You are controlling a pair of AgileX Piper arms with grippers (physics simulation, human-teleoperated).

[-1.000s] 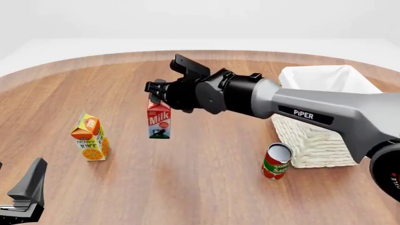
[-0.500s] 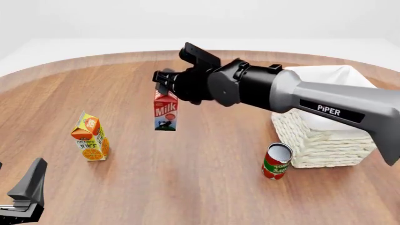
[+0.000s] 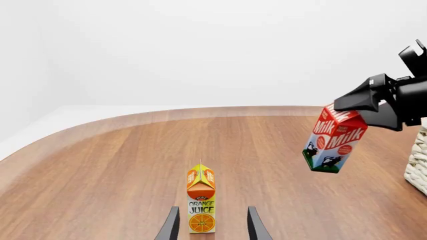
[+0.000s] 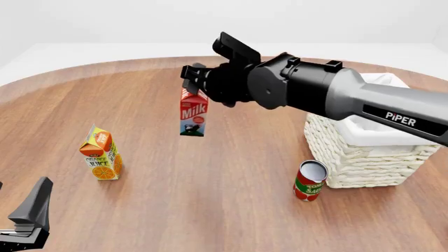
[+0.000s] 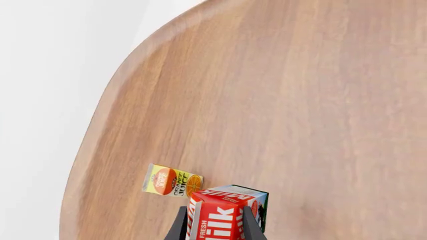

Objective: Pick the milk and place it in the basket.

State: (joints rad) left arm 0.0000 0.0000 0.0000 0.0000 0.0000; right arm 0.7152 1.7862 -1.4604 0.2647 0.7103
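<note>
We are holding the milk (image 4: 194, 112) in the air with our right gripper (image 4: 192, 84), its fingers pinching the carton's red gable top; the carton is hanging slightly tilted above the wooden table (image 4: 210, 199), clear of the surface. White "Milk" lettering is showing on the red panel, and "FRESH" is readable in the right wrist view. The basket (image 4: 364, 152) is sitting at about three o'clock from the carton, well apart. "PiPER" is printed on the arm. At eight o'clock stands the "ORANGE JUICE" carton (image 4: 102, 154). A red can (image 4: 309, 181) is standing just beside the basket. Our left gripper (image 3: 211, 225) is spread open, idle.
</note>
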